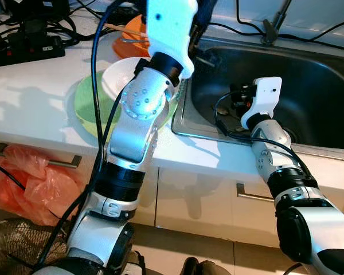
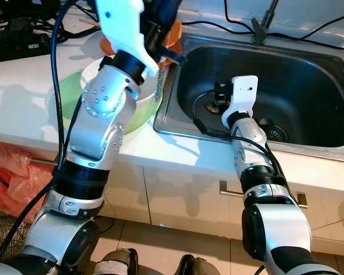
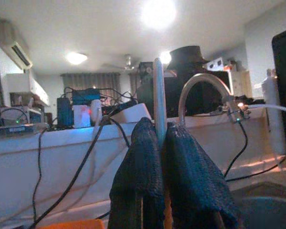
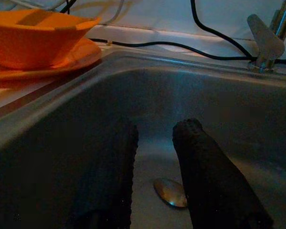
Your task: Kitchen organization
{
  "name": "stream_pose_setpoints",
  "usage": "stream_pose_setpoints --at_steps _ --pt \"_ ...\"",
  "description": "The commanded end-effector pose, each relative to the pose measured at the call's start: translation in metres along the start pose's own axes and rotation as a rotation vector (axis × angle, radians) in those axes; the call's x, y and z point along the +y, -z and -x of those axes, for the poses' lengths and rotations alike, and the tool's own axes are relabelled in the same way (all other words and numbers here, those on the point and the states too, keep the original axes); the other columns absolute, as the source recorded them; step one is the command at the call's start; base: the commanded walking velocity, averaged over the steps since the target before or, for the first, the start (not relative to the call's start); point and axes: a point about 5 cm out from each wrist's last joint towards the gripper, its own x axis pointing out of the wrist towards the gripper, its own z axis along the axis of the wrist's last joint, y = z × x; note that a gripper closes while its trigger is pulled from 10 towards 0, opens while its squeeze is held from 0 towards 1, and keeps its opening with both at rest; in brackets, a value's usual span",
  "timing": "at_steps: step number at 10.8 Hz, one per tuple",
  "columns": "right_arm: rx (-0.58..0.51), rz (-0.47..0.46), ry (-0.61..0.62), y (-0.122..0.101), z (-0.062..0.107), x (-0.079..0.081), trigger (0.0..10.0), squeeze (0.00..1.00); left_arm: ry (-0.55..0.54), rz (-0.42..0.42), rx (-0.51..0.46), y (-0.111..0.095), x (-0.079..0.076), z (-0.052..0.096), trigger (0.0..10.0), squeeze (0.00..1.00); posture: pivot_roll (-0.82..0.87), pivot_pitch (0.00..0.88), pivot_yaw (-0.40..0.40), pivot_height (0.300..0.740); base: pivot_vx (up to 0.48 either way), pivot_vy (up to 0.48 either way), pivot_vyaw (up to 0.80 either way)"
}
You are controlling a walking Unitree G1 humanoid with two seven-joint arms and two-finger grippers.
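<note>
Left gripper (image 3: 163, 143) clamps a thin, stiff utensil handle (image 3: 158, 95) upright near the orange bowl (image 4: 38, 36). Right gripper (image 4: 155, 157), fingers parted, hovers in the sink (image 2: 309, 91) over a spoon (image 4: 170, 192) at six o'clock: light, slippery, lying flat; best pinched across its edges.

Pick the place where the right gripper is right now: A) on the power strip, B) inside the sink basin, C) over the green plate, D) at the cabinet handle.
B: the right gripper hangs open inside the steel sink, above a spoon on its floor.
</note>
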Motion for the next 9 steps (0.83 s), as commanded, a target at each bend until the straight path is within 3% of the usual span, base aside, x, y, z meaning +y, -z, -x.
stream_pose_setpoints --at_steps 1,7,8,9 --pt "0.020 -0.001 0.005 0.0039 0.0015 -0.0017 10.0 0.00 0.013 -0.034 0.001 0.0012 -0.0036 0.0000 10.0 0.00 0.22 0.136 -0.071 0.740 0.000 0.000 0.00" --pt "0.027 -0.001 0.005 0.0053 0.0018 -0.0012 10.0 0.00 0.025 -0.196 0.054 0.0103 -0.0052 0.0004 10.0 0.00 0.21 0.143 -0.070 0.740 0.000 0.000 0.00" --pt "0.027 -0.001 0.007 0.0056 0.0020 -0.0013 10.0 0.00 0.031 -0.188 0.048 0.0098 -0.0074 0.0000 10.0 0.00 0.21 0.142 -0.070 0.740 0.000 0.000 0.00" --pt "0.026 -0.001 0.008 0.0056 0.0021 -0.0014 10.0 0.00 -0.002 -0.003 0.018 0.0067 -0.0082 -0.0004 10.0 0.00 0.21 0.142 -0.069 0.740 0.000 0.000 0.00"
